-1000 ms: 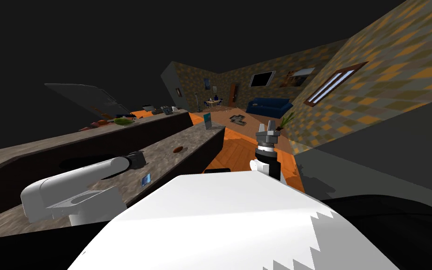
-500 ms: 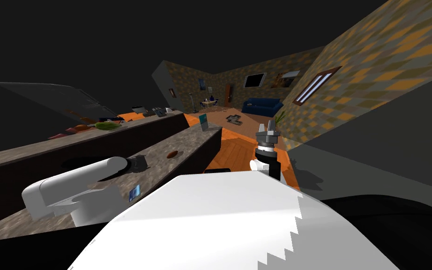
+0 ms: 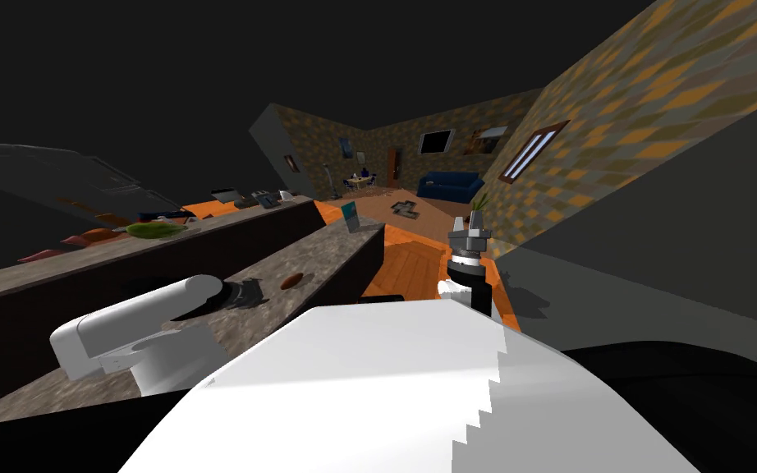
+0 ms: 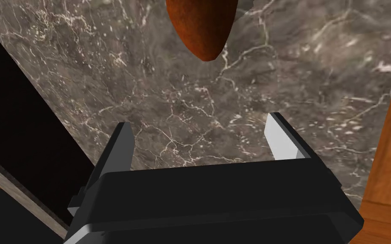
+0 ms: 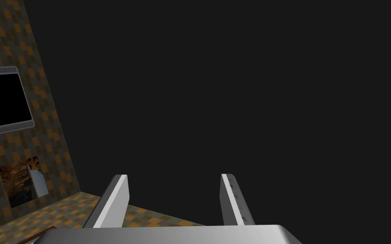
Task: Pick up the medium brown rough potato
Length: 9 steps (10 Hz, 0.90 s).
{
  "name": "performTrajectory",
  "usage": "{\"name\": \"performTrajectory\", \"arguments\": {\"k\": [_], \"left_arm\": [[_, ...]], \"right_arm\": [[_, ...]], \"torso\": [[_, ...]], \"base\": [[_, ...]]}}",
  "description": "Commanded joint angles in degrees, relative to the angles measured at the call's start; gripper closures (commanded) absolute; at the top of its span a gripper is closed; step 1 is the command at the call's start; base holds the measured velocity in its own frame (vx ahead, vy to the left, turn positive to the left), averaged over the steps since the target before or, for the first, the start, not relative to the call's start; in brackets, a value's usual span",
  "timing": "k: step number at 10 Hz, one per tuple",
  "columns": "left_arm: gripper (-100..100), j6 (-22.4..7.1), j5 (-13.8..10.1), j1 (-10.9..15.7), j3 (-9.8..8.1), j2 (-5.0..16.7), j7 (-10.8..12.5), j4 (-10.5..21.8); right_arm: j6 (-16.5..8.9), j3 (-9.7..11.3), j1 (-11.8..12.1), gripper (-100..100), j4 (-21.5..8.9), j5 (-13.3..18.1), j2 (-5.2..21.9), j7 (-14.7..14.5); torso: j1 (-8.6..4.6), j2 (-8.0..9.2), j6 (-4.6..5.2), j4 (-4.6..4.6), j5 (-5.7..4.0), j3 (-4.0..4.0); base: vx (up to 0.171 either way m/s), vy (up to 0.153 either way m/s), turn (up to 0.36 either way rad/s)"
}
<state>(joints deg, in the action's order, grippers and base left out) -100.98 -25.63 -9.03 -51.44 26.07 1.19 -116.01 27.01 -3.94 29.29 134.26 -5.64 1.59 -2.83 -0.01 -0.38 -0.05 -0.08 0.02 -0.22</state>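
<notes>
A reddish-brown potato (image 3: pixel 291 281) lies on the grey marbled counter (image 3: pixel 328 250). In the left wrist view the potato (image 4: pixel 202 25) sits a little ahead of my left gripper (image 4: pixel 202 134), whose fingers stand open over bare counter (image 4: pixel 169 106) with nothing between them. The head view shows the left gripper (image 3: pixel 250 292) just short of the potato. My right gripper (image 3: pixel 472 224) is raised at my right side, away from the counter, and its fingers (image 5: pixel 115 201) are open and empty.
A higher back ledge (image 3: pixel 204 234) behind the counter carries a green vegetable (image 3: pixel 155 230) and reddish items. A teal box (image 3: pixel 351 216) stands at the counter's far end. Orange wood floor (image 3: pixel 406 267) runs to the right of the counter.
My view has swung, so the counter and potato sit lower and further left. The left gripper has closed in on the potato. The right arm has kept still.
</notes>
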Motion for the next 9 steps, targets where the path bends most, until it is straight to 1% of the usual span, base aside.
{"name": "performTrajectory", "arguments": {"k": [1, 2, 4, 5, 6, 7, 9], "left_arm": [[-100, -2.86, -0.98, 0.17, -0.72, -0.60, 0.35, 2.54], [-100, -4.65, -1.36, 0.34, -0.82, -1.06, 0.64, 3.86], [-100, -6.92, -1.82, 0.28, -0.59, -2.18, 0.95, 6.41], [-100, -6.47, -1.66, 0.73, -0.59, -1.43, 1.07, 5.69], [0, -6.84, -1.69, 0.73, -0.57, -1.50, 1.16, 5.76], [-100, -4.71, -1.17, 0.94, 0.34, -1.78, 1.00, 7.48], [-100, -3.14, -0.78, 1.09, 1.02, -2.00, 0.88, 8.77]], "right_arm": [[0.00, 0.00, 0.00, 0, 0.00, 0.00, 0.00, 0.00], [0.00, 0.00, 0.01, 0, 0.00, 0.00, 0.00, 0.00], [0.00, -0.01, 0.01, 0, 0.00, 0.00, 0.00, 0.00], [0.00, -0.01, 0.01, 0, 0.00, 0.00, 0.00, 0.00], [0.00, -0.01, 0.01, 0, 0.00, 0.00, 0.00, 0.00], [0.00, 0.00, 0.00, 0, 0.00, 0.00, 0.00, 0.00], [0.00, 0.00, 0.00, 0, 0.00, 0.00, 0.00, 0.00]], "torso": [[0.00, 0.00, 0.00, 0.00, 0.00, 0.00], [0.07, -0.13, -0.02, -0.03, 0.02, -0.07], [0.15, -0.22, -0.03, -0.06, 0.04, -0.13], [0.16, -0.21, -0.03, -0.05, 0.04, -0.13], [0.06, -0.01, -0.06, -0.01, 0.02, -0.02], [-0.01, 0.16, -0.06, 0.03, 0.00, 0.08], [-0.04, 0.31, -0.06, 0.06, -0.01, 0.18]], "base": [[0.118, 0.028, -0.176], [0.135, 0.035, -0.205], [0.124, 0.050, -0.123], [0.054, 0.025, -0.021], [0.010, 0.005, 0.002], [-0.005, 0.004, 0.001], [-0.017, 0.004, 0.001]]}}
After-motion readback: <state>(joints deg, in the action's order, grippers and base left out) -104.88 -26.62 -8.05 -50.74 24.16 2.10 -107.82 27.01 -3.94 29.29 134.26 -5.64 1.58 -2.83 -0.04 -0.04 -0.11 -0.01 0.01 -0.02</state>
